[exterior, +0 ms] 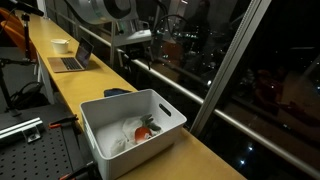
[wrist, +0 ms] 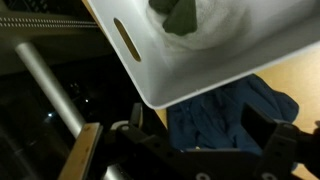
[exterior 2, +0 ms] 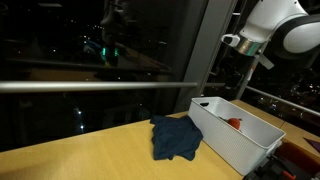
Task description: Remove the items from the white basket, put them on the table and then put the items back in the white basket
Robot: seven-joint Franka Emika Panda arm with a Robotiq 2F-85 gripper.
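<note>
A white basket (exterior: pixel 98 142) stands on the wooden table and shows in both exterior views (exterior 2: pixel 225 135). It holds a white cloth (exterior: pixel 120 141) and a red-orange item (exterior: pixel 146 131), which also shows in an exterior view (exterior 2: pixel 234 123). A dark blue cloth (exterior 2: pixel 176 137) lies crumpled on the table beside the basket. In the wrist view the basket (wrist: pixel 200 65) fills the top, with a dark greenish item (wrist: pixel 180 18) inside, and the blue cloth (wrist: pixel 225 112) lies below it. My gripper (wrist: pixel 200 135) is open and empty, well above the blue cloth. It also shows in an exterior view (exterior 2: pixel 241 42).
A laptop (exterior: pixel 70 62) and a white bowl (exterior: pixel 60 45) sit further along the table. A metal rail (exterior 2: pixel 90 86) and a dark window run along the table's far edge. A perforated metal plate (exterior: pixel 25 140) lies next to the table.
</note>
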